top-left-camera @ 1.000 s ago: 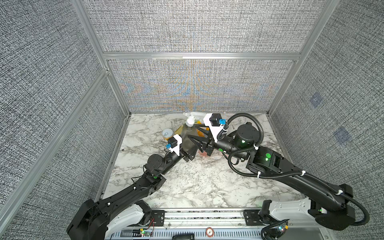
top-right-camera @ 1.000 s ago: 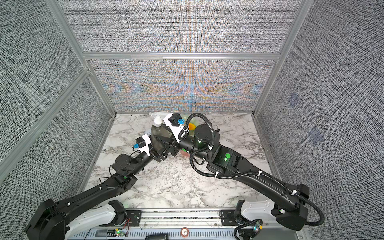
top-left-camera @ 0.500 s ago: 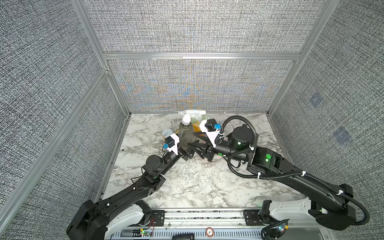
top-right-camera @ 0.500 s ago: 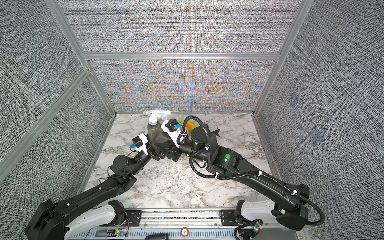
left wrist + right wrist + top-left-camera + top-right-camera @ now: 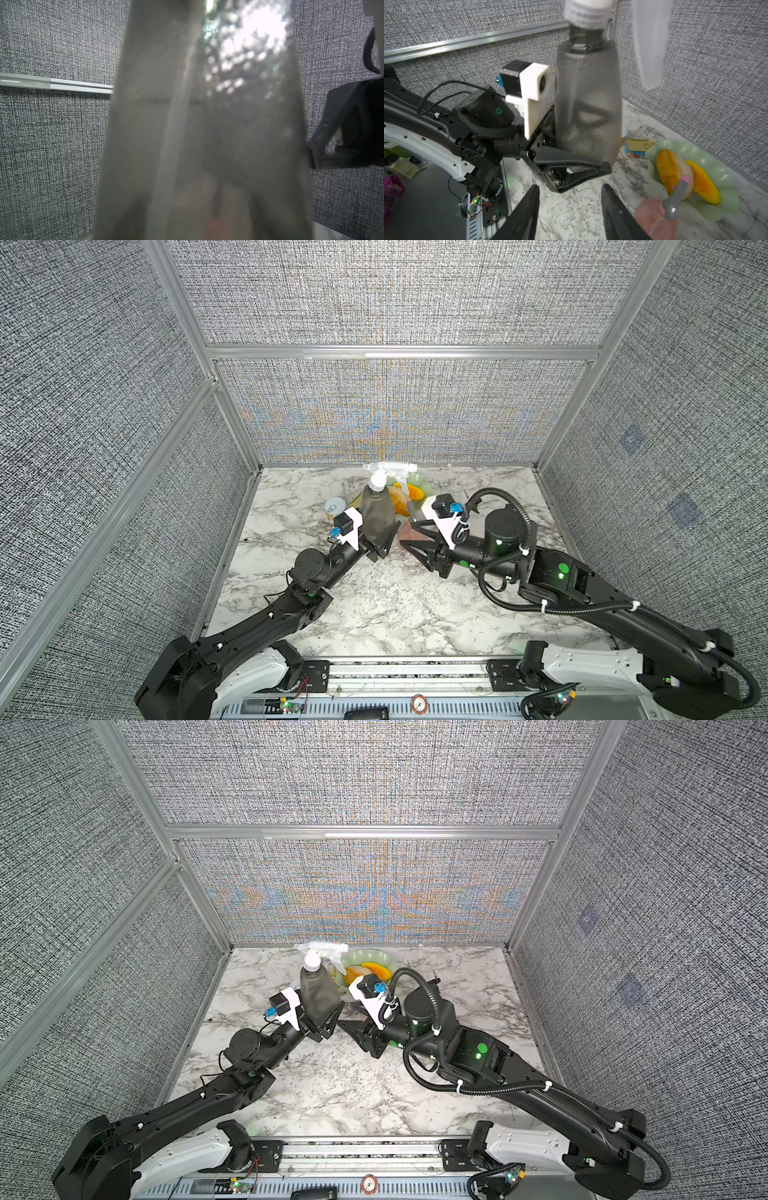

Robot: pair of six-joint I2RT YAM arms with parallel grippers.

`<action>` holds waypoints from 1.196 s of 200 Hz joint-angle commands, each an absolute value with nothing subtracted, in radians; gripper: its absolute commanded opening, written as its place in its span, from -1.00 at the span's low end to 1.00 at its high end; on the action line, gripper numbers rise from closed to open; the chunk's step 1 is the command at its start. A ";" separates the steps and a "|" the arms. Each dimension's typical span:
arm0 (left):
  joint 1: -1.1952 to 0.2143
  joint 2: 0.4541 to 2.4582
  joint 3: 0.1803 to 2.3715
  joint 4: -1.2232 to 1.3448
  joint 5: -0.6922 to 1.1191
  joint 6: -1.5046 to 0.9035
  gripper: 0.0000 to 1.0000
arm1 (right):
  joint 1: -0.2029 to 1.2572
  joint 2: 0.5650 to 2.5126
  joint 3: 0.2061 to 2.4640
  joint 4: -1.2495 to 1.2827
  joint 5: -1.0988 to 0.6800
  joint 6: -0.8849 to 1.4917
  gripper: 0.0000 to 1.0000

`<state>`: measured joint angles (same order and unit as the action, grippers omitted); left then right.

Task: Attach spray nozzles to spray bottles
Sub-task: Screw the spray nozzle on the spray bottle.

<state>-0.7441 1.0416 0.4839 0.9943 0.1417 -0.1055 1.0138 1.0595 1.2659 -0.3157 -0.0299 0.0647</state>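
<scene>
Both top views: white marble surface (image 5: pixel 374 614), grey woven fabric walls (image 5: pixel 374 774); left end effector (image 5: pixel 379 541) clamped on smoky grey translucent bottle (image 5: pixel 376 514), pale whitish-clear trigger nozzle (image 5: pixel 388 470) on neck.
Left wrist: bottle fills view.
Right wrist: right end effector (image 5: pixel 571 209) apart, empty, above marble.

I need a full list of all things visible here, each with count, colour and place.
grey bottle: one, smoky grey, upright in left hand
whitish nozzle: one, pale, on grey bottle's neck
pink bottle: one, clear pink, beside dish
grey-and-pink nozzle: one, on pink bottle
dish: one, pale green, near back wall
orange pieces: two, in dish
pale tin: one, beside grey bottle
gold tin: one, between grey bottle and dish
table: one, white-grey marble
left hand: one, black, shut on grey bottle
right hand: one, black, open, empty
</scene>
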 commanded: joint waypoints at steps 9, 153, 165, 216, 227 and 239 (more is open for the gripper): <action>-0.744 1.040 0.493 1.017 0.172 -0.104 0.24 | 0.922 1.040 1.325 -0.295 -0.095 0.049 0.28; -0.744 1.064 0.509 1.008 0.219 -0.140 0.24 | 0.729 1.286 1.564 0.015 -0.628 0.252 -0.06; -0.744 1.065 0.509 1.009 0.221 -0.142 0.24 | 0.736 1.298 1.574 0.009 -0.617 0.248 -0.09; -0.744 1.069 0.512 1.006 0.230 -0.142 0.24 | 0.762 1.332 1.598 -0.010 -0.594 0.222 -0.35; -0.745 1.069 0.512 1.006 0.232 -0.144 0.23 | 0.768 1.340 1.609 -0.020 -0.589 0.214 -0.38; -0.745 1.071 0.514 1.006 0.233 -0.146 0.23 | 0.776 1.346 1.617 -0.034 -0.581 0.203 -0.43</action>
<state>-0.7437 1.0668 0.5026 0.9924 0.2192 -0.1421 0.7650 1.3376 1.5990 -0.0273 -0.5964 0.2249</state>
